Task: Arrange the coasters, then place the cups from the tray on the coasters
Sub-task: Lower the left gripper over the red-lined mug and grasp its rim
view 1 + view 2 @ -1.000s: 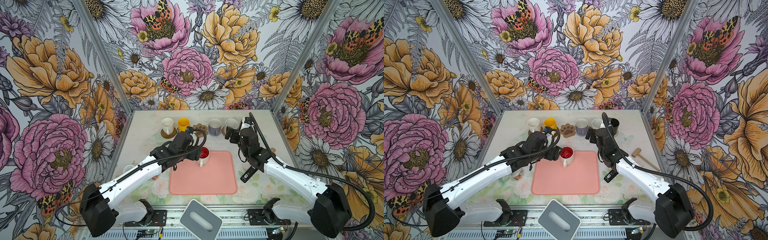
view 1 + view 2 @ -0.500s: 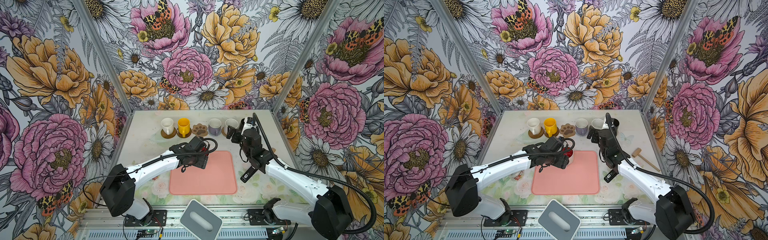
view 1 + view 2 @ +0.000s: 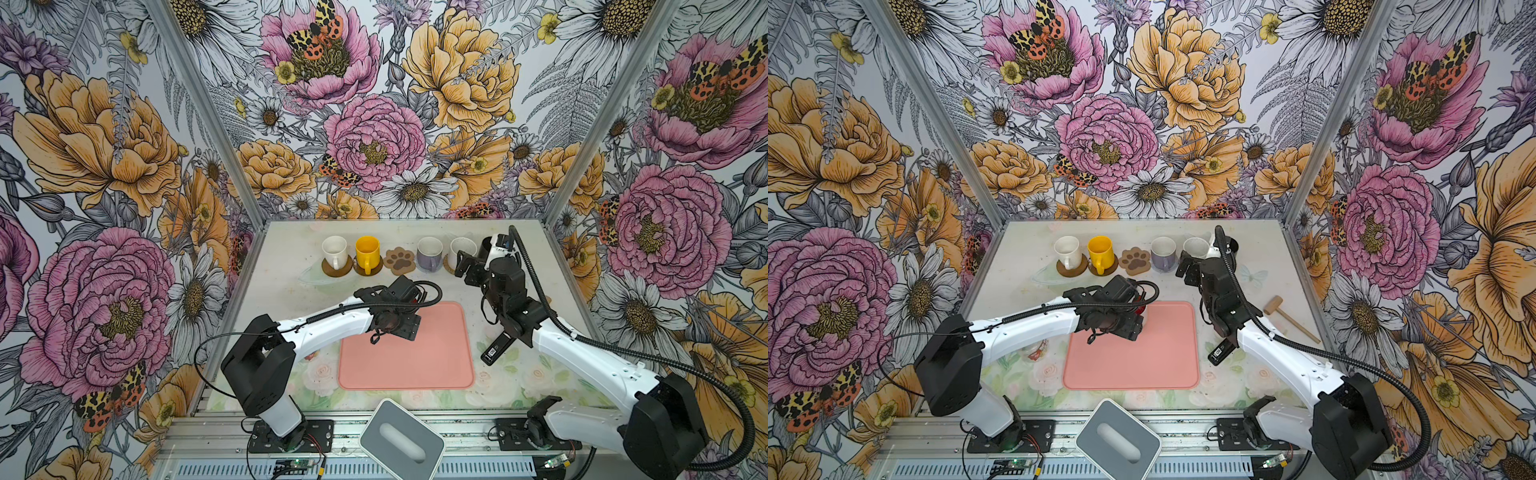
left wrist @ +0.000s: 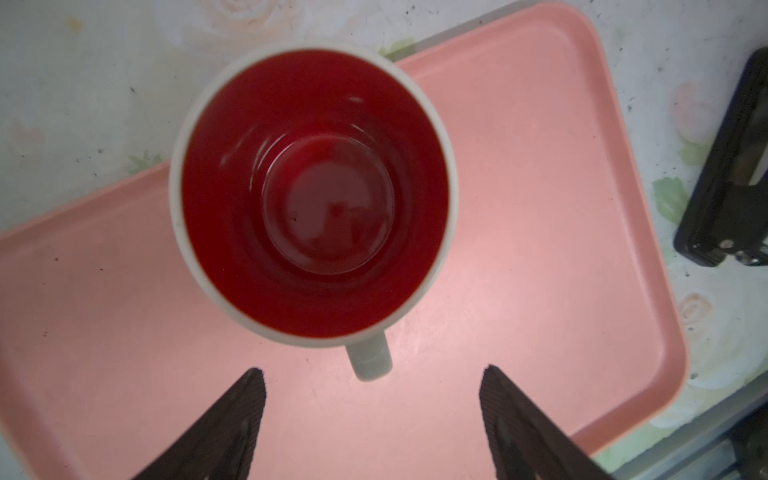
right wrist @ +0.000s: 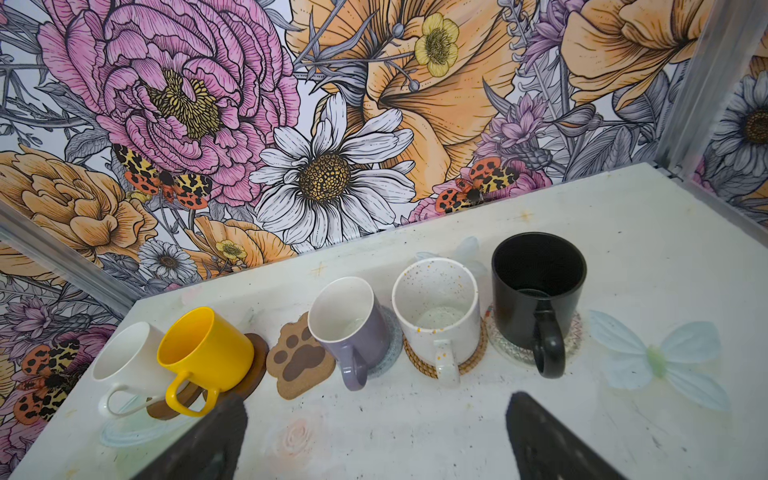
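Front centre of surface (image 3: 286, 257): pink tray (image 3: 415, 361). White cup with red inside (image 4: 316, 191) stands upright at the middle of its far edge. Left fingers (image 4: 232, 424) are spread wide over the tray; the cup handle sits just short of the gap, untouched. Right fingers (image 5: 216, 436) are spread, gripping nothing, and face the far row.

Far row, left to right:
- cream-white cup (image 3: 334, 249) on brown disc (image 3: 337, 271)
- yellow cup (image 3: 368, 251) on second brown disc (image 3: 376, 269)
- paw-print coaster (image 3: 400, 261), uncovered
- lavender cup (image 3: 430, 252) on grey-blue woven coaster (image 5: 392, 332)
- speckled cup (image 5: 436, 307) on rattan coaster (image 5: 473, 361)
- black cup (image 5: 538, 291) on grey-pink patterned coaster (image 5: 507, 349)

The left arm (image 3: 332, 328) and right arm (image 3: 590, 353) had white links, black joints and black ribbed cables (image 3: 535, 279).
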Controlling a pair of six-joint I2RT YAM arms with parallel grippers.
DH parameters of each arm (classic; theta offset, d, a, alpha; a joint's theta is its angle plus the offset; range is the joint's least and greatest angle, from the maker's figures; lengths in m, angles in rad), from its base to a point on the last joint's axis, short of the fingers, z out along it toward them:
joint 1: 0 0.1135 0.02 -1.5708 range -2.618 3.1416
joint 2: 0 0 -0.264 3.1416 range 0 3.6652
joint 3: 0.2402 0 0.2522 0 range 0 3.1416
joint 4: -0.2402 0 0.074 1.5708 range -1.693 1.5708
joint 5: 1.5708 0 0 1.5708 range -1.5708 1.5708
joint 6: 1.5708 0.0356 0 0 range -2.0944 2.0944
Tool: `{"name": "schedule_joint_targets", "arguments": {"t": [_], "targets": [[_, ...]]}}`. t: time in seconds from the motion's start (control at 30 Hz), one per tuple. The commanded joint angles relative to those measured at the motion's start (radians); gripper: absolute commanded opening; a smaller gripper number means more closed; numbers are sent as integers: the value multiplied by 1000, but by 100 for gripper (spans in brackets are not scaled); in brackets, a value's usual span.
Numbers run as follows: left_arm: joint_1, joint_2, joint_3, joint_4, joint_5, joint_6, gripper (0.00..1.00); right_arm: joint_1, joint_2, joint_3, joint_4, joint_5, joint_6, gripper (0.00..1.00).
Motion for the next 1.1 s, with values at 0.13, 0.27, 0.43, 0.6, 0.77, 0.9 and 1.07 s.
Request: {"name": "schedule_joint_targets", "arguments": {"t": [0.13, 0.27, 0.43, 0.6, 0.77, 0.9, 1.07], "targets": [[-6, 49, 46, -5, -18, -39, 83, -13, 0, -12, 35, -12, 7, 99], [-6, 76, 56, -5, -28, -51, 79, -17, 4, -12, 35, -18, 9, 99], [-7, 104, 62, -5, -42, -65, 72, -20, 6, -13, 37, -24, 10, 99], [-7, 122, 62, -3, -58, -77, 67, -24, 9, -13, 37, -28, 11, 99], [-6, 141, 66, -2, -76, -86, 59, -26, 13, -12, 40, -33, 13, 99], [-6, 144, 66, -2, -93, -88, 57, -28, 18, -10, 42, -35, 12, 99], [-5, 151, 65, 5, -99, -90, 53, -30, 26, -6, 42, -42, 13, 99]]}}
